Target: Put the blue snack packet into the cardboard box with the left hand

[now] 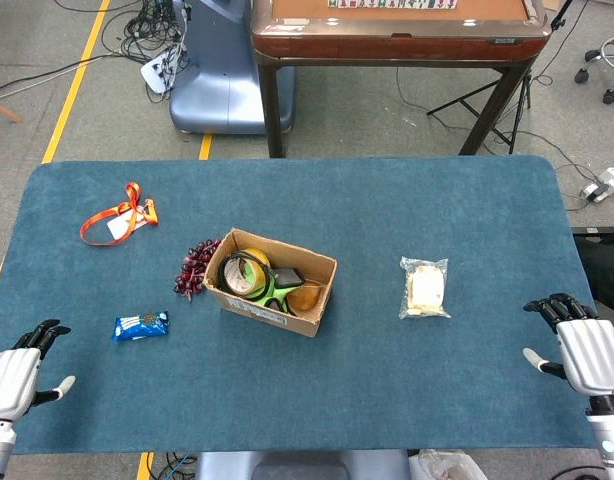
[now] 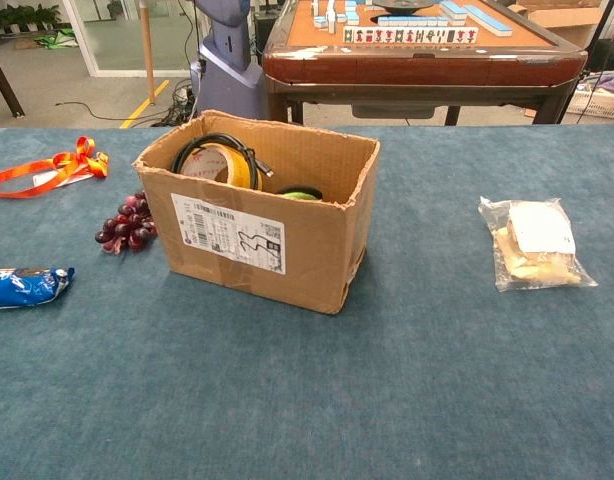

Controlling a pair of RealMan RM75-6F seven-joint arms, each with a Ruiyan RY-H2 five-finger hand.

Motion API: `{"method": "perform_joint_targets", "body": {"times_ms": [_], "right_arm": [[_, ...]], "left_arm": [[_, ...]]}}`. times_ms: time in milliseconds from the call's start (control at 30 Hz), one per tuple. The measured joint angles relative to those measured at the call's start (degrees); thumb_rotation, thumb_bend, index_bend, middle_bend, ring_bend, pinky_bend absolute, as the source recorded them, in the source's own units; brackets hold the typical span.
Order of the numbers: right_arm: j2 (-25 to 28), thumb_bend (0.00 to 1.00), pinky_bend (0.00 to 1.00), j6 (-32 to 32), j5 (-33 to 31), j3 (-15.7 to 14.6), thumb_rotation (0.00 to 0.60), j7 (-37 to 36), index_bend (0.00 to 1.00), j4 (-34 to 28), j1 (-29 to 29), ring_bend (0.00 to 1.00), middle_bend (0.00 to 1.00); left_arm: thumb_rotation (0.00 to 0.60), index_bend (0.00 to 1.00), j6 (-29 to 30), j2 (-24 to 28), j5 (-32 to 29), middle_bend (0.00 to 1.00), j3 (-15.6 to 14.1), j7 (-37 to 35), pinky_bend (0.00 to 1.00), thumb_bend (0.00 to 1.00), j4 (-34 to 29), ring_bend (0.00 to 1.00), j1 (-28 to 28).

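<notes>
The blue snack packet (image 1: 140,325) (image 2: 25,285) lies flat on the blue table, left of the cardboard box (image 1: 271,283) (image 2: 264,214). The box stands open and holds a yellow tape roll, a green item and other objects. My left hand (image 1: 15,375) hovers over the table's near left corner, fingers apart and empty, a short way left of the packet. My right hand (image 1: 583,347) hovers over the near right edge, also empty with fingers spread. Neither hand shows in the chest view.
A bunch of dark red grapes (image 1: 194,266) (image 2: 127,222) lies against the box's left side. An orange ribbon with a tag (image 1: 119,219) (image 2: 49,167) lies far left. A clear bag of pale food (image 1: 425,288) (image 2: 532,243) lies to the right. A mahjong table (image 1: 397,30) stands beyond.
</notes>
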State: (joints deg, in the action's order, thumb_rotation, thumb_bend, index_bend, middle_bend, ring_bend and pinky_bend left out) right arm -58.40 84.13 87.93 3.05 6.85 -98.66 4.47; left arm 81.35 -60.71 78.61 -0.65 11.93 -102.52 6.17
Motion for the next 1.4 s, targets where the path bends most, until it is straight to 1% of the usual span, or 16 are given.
{"method": "perform_joint_targets", "body": {"times_ms": [133,200,267,333,400,467,567,667,800,867,900,967,1033,1233,1400], "right_arm": [[0.0,0.0,0.44,-0.2,-0.1,0.0,0.6,0.0,0.36,0.0,0.1,0.23,0.38],[-0.1,0.0,0.44,-0.3,-0.1,0.0,0.6,0.1,0.36,0.0,0.2,0.23,0.38],[-0.1,0.0,0.44,-0.4,-0.2,-0.1,0.6,0.2,0.36,0.0,0.2,0.23,0.38],[-0.2,0.0,0.44,-0.4,-0.2,-0.1,0.6,0.3,0.36,0.0,0.2,0.23,0.38],[-0.2,0.0,0.44,-0.3,-0.3,0.0,0.6,0.3,0.36,0.0,0.2,0.23,0.38],[-0.2,0.0,0.44,-0.2,-0.4,0.0,0.6,0.3,0.36,0.0,0.2,0.23,0.38],[-0.2,0.0,0.44,-0.1,-0.4,0.0,0.6,0.4,0.36,0.0,0.1,0.23,0.38],[-0.1,0.0,0.44,0.3,-0.2,-0.2,0.6,0.5,0.36,-0.1,-0.1,0.23,0.38],[0.1,0.0,0.44,1.3,0.2,-0.1,0.6,0.4,0.36,-0.4,-0.5,0.23,0.38],[0.2,0.0,0.44,1.6,0.3,-0.2,0.6,0.3,0.36,-0.5,-0.7,0.23,0.38],[0.3,0.0,0.44,1.8,0.4,-0.2,0.6,0.2,0.36,-0.6,-0.8,0.23,0.38],[0.5,0.0,0.44,2.1,0.6,-0.2,0.6,0.1,0.36,-0.7,-0.9,0.23,0.38],[0.7,0.0,0.44,2.5,0.8,-0.2,0.6,-0.1,0.36,-0.9,-1.0,0.23,0.38],[1.3,0.0,0.44,3.3,1.2,-0.2,0.6,-0.9,0.36,-1.3,-1.4,0.23,0.38],[1.6,0.0,0.44,3.5,1.4,-0.2,0.6,-1.4,0.36,-1.4,-1.5,0.23,0.38]], "left_arm": [[0.6,0.26,-0.3,-0.1,-0.1,0.17,0.1,0.1,0.54,0.17,0.2,0.26,-0.1],[0.6,0.26,-0.4,-0.2,-0.2,0.18,0.2,0.1,0.51,0.17,0.2,0.26,-0.1],[0.6,0.27,-0.2,-0.3,-0.1,0.18,0.4,0.2,0.41,0.17,0.2,0.26,-0.1],[0.6,0.29,0.1,-0.4,0.3,0.19,0.6,0.1,0.26,0.17,0.1,0.26,-0.1],[0.6,0.3,0.3,-0.6,0.8,0.19,0.8,-0.2,0.2,0.17,0.0,0.25,0.0],[0.6,0.31,0.3,-0.7,1.4,0.19,1.0,-1.0,0.16,0.17,-0.2,0.21,0.2],[0.6,0.31,-0.8,-0.8,1.6,0.17,1.5,-2.4,0.15,0.17,-0.6,0.16,0.9],[0.6,0.31,-3.0,-0.8,1.6,0.16,1.7,-2.7,0.17,0.17,-1.0,0.15,2.2],[0.6,0.3,-7.1,-1.0,1.0,0.15,2.2,-1.4,0.19,0.17,-1.5,0.14,4.7],[0.6,0.29,-9.4,-1.5,0.0,0.13,2.6,-0.2,0.2,0.17,-1.7,0.12,6.2],[0.6,0.28,-10.4,-1.7,-0.6,0.11,2.8,0.4,0.2,0.17,-1.8,0.1,6.9],[0.6,0.26,-12.3,-2.4,-2.3,0.03,3.3,1.8,0.2,0.17,-1.9,0.04,8.3],[0.6,0.25,-14.2,-3.2,-4.2,0.0,3.9,3.1,0.2,0.17,-1.8,0.0,9.7],[0.6,0.25,-18.5,-6.1,-9.2,0.0,5.5,5.5,0.2,0.17,0.6,0.0,13.3],[0.6,0.25,-21.3,-8.0,-13.4,0.0,6.1,6.9,0.19,0.17,2.9,0.0,15.4]]}}
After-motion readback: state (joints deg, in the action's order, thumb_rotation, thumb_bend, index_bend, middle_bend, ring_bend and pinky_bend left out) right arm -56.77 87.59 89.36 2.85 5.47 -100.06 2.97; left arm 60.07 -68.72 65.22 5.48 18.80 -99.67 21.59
